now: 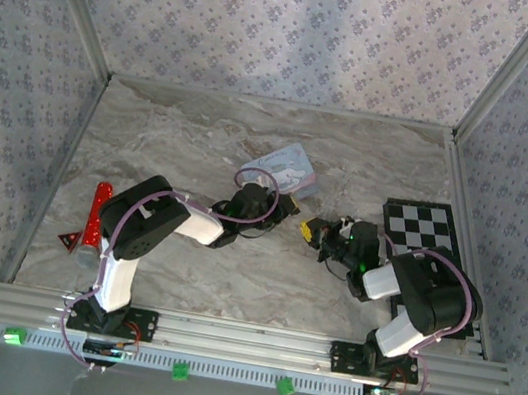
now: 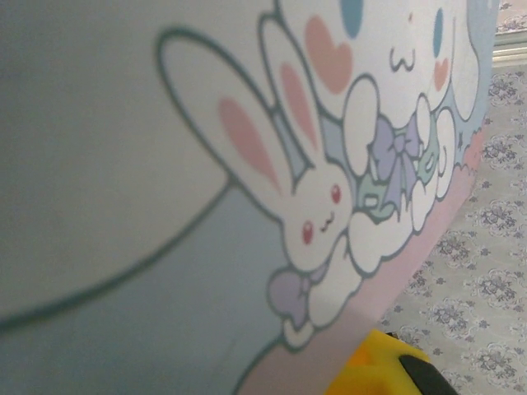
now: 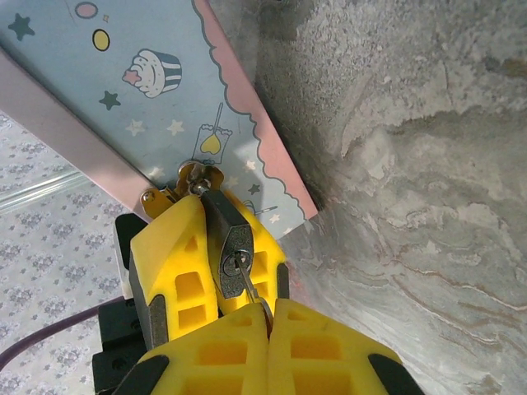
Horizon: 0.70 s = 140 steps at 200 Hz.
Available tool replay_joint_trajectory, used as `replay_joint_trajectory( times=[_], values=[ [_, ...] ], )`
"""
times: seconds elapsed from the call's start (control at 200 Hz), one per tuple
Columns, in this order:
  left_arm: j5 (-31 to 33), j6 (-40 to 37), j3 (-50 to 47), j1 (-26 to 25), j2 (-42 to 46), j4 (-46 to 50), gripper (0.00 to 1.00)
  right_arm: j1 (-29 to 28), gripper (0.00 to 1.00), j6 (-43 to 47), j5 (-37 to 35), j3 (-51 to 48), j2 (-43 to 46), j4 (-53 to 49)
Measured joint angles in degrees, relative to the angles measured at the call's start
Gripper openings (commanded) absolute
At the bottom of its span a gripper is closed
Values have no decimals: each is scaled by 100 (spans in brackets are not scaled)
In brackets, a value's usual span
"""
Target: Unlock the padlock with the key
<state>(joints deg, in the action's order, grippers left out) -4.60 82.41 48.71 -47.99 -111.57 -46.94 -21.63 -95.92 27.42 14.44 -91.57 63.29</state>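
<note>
Along the near edge of the top view runs a metal rail [image 1: 240,341] with both arm bases bolted to it, and 3 small green pieces [image 1: 180,371] sit just below it. To the left, near the left arm's base, a red stick-shaped thing [image 1: 98,208] and a small red triangle [image 1: 67,241] lie on the marbled surface [image 1: 203,137], well apart from the work in the middle.

In the right wrist view, the right pincer [image 3: 270,317] is at the bottom of the picture with its 2 yellow fingers pressed fully together. They pinch the key [image 3: 249,284], whose thin metal shaft runs up from the fingertips into the keyhole of the padlock [image 3: 224,239].

The padlock is small and dark. It sits just beyond the right fingertips, near the middle of the surface, wedged between the 2 yellow fingers of the left pincer [image 3: 222,216]. That pincer is closed nearly all the way and clamps the padlock's body from both sides. The thin shackle passes through a brass-coloured clasp [image 3: 185,183] on the edge of the pale blue tin [image 3: 148,74].

The tin carries cupcakes, stars and a pink scalloped border. In the left wrist view its cartoon rabbit face lies very close to the lens, with 1 yellow fingertip [image 2: 375,366] at the bottom edge. I cannot tell whether the tin's lower corner touches the surface.

Further right, a black-and-white checkerboard [image 1: 419,227] lies flat near the right wall. Patterned wallpaper [image 1: 292,30] closes the far side
</note>
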Motion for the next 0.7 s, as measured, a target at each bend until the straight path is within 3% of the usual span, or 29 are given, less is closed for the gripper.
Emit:
replay_joint_trajectory(
  times=[0.39,0.7],
  values=[
    [90,17,50,11,-24,26,6,-17,0,39,2,107,-149,-17],
    [125,66,111,37,-31,103,4,138,0,-136,219,127,-638,675]
  ],
)
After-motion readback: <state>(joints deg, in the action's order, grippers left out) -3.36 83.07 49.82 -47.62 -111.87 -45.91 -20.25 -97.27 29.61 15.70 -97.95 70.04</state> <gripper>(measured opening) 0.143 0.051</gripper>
